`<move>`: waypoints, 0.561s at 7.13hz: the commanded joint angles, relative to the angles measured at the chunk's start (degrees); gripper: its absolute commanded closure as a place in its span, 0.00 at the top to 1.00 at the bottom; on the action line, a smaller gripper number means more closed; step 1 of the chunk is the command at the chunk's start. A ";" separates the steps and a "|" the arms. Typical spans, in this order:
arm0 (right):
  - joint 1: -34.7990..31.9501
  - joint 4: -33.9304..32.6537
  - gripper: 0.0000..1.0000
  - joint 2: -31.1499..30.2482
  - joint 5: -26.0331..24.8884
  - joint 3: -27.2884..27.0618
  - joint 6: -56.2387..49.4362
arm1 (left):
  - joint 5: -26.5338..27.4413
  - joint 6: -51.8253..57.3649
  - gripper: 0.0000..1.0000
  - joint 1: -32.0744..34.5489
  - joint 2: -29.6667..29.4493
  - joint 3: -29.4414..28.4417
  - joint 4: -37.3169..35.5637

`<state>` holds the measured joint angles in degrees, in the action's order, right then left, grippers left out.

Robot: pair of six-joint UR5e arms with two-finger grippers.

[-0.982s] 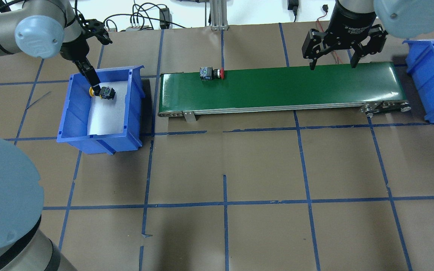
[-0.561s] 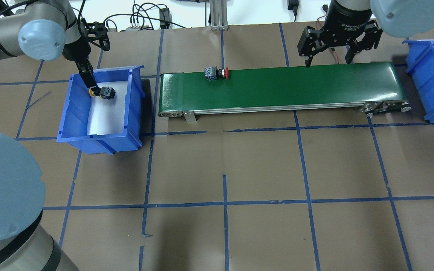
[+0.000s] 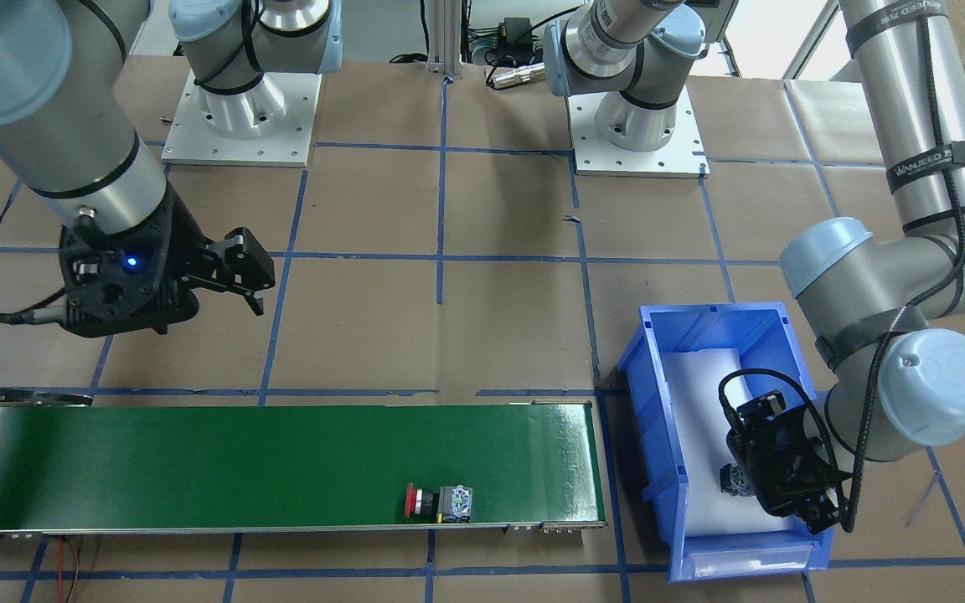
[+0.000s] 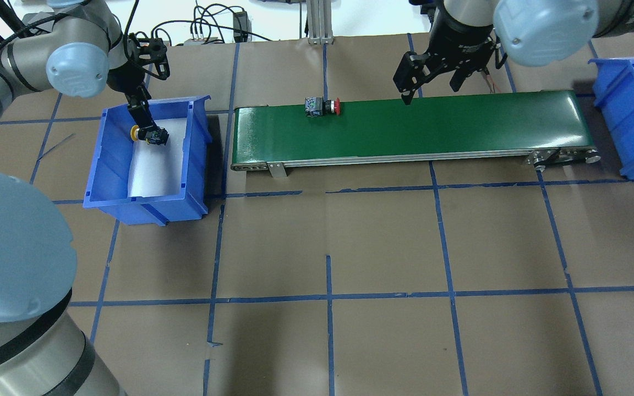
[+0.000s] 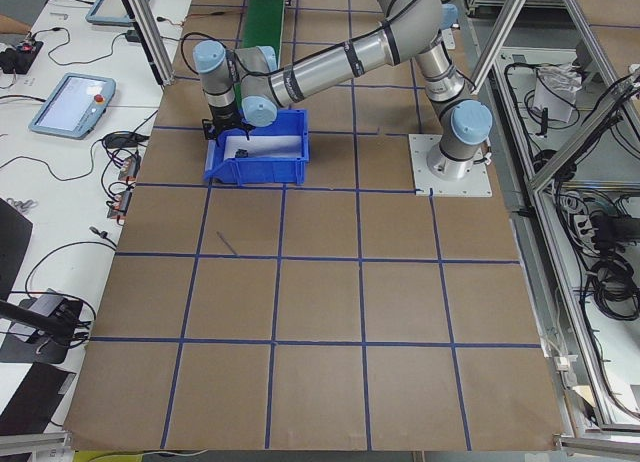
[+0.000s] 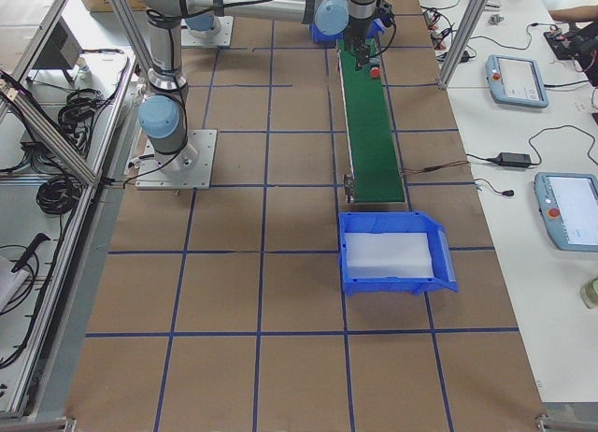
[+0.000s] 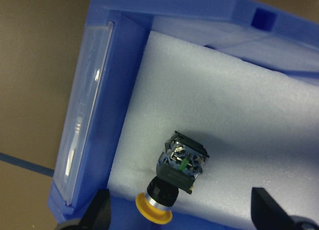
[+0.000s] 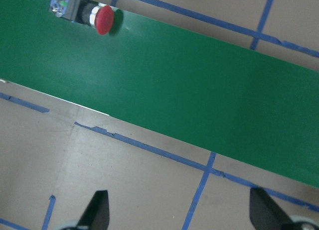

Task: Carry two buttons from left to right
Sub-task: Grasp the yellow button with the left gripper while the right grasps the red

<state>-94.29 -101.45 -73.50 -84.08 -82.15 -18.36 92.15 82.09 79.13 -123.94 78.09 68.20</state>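
Brown-papered counter (image 3: 491,335), front view: red-capped black-and-silver push-button (image 3: 439,502) lies on green conveyor belt (image 3: 198,469). Overhead: right claw (image 4: 430,89) hangs released, apart from it. Left wrist: left claw (image 7: 182,215) spread wide over yellow-capped button (image 7: 180,163) in blue plastic bin (image 7: 94,140), untouched. I judge the second pick in hand; next, close on its body.

red btn (image 4: 322,106) lying on green belt (image 4: 432,126), yellow btn (image 4: 152,135) lying in blue bin (image 4: 146,209)

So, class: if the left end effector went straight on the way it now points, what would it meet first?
Most likely the yellow button, which lies on the foam in the bin between the open fingers of the left end effector; how far above it they hang is unclear.
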 commanded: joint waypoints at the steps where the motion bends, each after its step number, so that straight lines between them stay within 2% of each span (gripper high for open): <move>1: -3.69 -4.36 0.99 5.10 0.32 0.15 -10.68 | -0.21 0.17 1.00 -0.29 -0.68 0.30 -0.35; 4: -5.46 -6.31 1.00 11.33 -0.47 4.34 -24.65 | -0.21 -1.06 1.00 -0.29 -1.21 0.66 -0.17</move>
<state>-99.14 -107.33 -65.05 -84.42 -80.13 -36.70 91.94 81.44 78.85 -125.09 78.59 67.94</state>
